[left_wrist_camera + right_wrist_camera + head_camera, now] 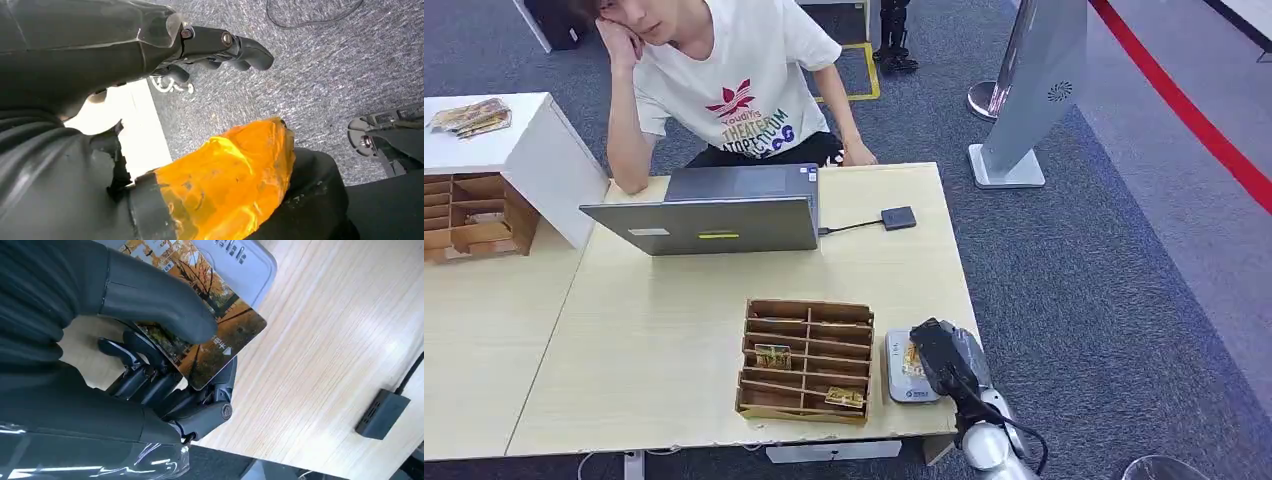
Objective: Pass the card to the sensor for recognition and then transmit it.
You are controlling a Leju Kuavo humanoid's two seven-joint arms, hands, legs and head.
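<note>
My right hand (942,358) holds a card (210,330) printed with autumn trees, pinched between the thumb and the darker fingers (150,380). The card (912,360) lies over the grey sensor pad (902,372) at the table's near right corner; whether it touches the pad I cannot tell. The sensor's pale casing (245,262) shows behind the card in the right wrist view. My left hand (220,47) hangs over the grey carpet with its fingers open and nothing in them.
A wooden slotted card rack (806,358) with two cards stands just left of the sensor. A laptop (714,215) sits at the far side, wired to a small black box (898,218). A person (734,80) leans on the table (664,320). Another rack (469,215) stands far left.
</note>
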